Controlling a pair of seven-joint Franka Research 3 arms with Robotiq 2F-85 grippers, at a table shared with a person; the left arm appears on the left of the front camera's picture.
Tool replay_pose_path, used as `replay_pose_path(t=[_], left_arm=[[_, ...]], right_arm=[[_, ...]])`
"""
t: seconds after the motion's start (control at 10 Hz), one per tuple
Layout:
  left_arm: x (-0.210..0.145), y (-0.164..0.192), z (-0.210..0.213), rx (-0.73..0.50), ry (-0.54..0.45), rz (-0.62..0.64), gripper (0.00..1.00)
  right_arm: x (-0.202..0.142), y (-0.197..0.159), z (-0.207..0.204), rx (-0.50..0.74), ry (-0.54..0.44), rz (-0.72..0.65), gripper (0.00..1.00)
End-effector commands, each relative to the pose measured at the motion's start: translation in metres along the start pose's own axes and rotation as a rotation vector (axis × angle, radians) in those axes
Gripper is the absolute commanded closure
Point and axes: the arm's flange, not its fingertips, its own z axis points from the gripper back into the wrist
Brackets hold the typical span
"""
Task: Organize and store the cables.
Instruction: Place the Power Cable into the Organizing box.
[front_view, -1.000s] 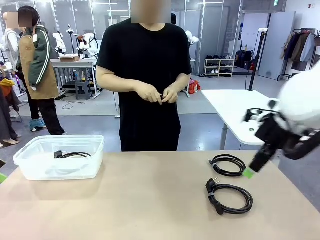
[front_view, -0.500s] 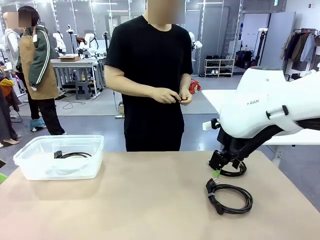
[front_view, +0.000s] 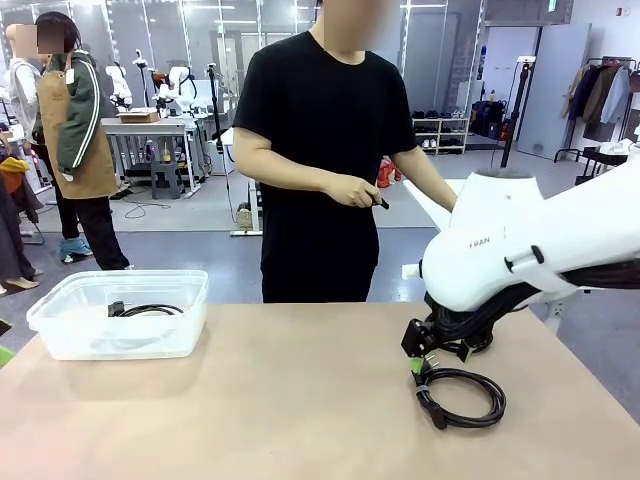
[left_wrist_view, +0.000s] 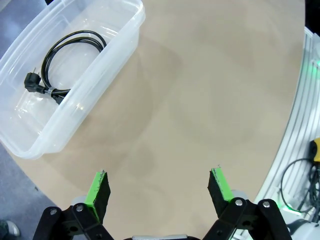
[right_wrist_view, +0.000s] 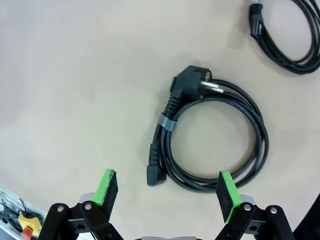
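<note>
Workshop floor behind, racks and other benches well back; tan tabletop (front_view: 280, 410) in front, with a person (front_view: 310, 150) standing at its far side. Far left: clear plastic bin (front_view: 70, 340) sits near the table's left end with one stored cable (left_wrist_view: 32, 84) coiled flat on its floor, so that one counts as put away. Left gripper (left_wrist_view: 159, 185) hangs over bare table beside the bin, jaws spread wide, nothing between the green pads. Centre: the person's hand (front_view: 352, 190) pinches something small and black, too small to say whether it is a plug or a tie. Right side: right arm (front_view: 540, 250) reaches in low over the table. Right gripper (right_wrist_view: 167, 190) is fully open and empty, poised above the tied cable (right_wrist_view: 190, 86), which lies as a neat round coil, pale band around the strands, pronged plug uppermost in the wrist view, and no pad is touching it. A far cable (right_wrist_view: 258, 27) lies just beyond it, also loose on the table, apart from the first. Judgement: roughly a third done, counting the coils seen: one binned, two to go. The tied cable looks to be the next pick, and it has the whole table to cross to reach the bin
</note>
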Motion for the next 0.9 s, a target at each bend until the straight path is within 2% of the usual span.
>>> replay_pose_path(t=[0.0,0.8], left_arm=[[0.003,0.003,0.001,0.002,0.0,0.017,0.0],[0.003,0.003,0.001,0.002,0.0,0.017,0.0]], right_arm=[[0.008,0.009,-0.027,-0.006,-0.006,-0.05,0.0],[0.02,0.001,-0.073,-0.04,-0.021,-0.114,0.0]])
